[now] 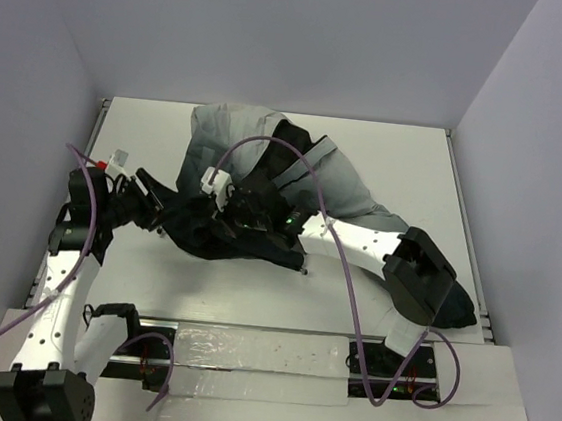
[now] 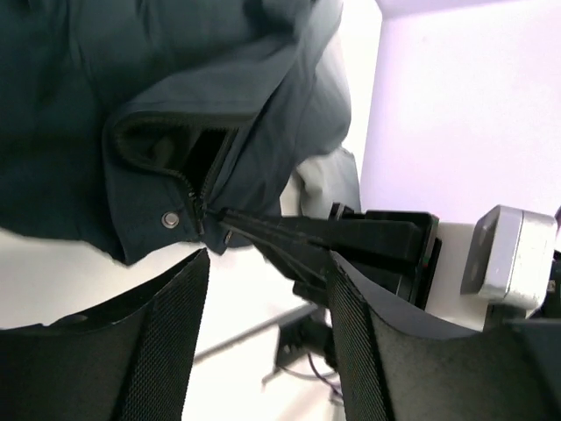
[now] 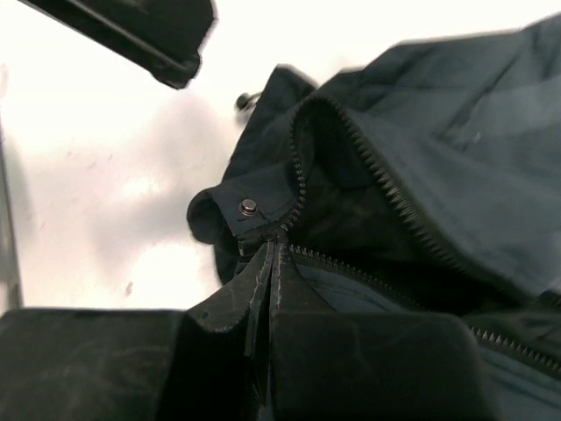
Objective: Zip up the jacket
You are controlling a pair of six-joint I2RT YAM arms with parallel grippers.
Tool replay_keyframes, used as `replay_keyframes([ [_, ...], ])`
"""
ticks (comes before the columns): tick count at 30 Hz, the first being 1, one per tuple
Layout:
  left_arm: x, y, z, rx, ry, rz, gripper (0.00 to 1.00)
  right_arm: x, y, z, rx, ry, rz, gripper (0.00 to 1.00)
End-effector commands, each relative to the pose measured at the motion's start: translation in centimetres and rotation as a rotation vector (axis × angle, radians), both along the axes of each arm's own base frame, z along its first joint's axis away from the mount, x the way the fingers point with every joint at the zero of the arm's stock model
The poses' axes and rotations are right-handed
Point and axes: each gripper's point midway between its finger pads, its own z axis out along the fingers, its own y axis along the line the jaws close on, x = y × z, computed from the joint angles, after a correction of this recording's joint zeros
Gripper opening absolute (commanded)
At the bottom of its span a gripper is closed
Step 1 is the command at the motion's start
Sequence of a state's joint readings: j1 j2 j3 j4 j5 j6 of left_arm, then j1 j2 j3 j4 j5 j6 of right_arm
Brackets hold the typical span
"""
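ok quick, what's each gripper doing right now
left gripper: open, empty, just short of the jacket.
right gripper: closed, pinching the jacket at the bottom end of its zipper.

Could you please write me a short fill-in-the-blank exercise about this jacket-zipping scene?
1. The right gripper is ____ on the jacket at the bottom end of its zipper.
2. The left gripper has its jaws ____, gripping nothing.
3. The table under the jacket is ____ in colour.
Missing words: shut; open; white.
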State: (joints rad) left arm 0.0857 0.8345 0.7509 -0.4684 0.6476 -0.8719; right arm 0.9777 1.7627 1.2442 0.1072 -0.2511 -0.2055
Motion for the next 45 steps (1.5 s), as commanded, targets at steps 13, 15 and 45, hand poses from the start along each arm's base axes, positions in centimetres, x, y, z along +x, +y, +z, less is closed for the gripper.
replay_keyframes([
  [13,-3.9,-2.2,-4.4,-0.2,0.346,0.082,0.56,-4.2,-1.0,1.8,0.091,0.041,0.003,0.0],
  [15,-3.8,-1.9,-4.9,-0.217,0.374,0.133,0.51,-3.9,-0.9,2.0,0.096,0.038,-0.013,0.0],
  [45,-4.9,-4.6,-6.7,-0.325,0.193,-0.018,0.55,-3.3,0.0,2.3,0.091,0.058,-0.063,0.0],
])
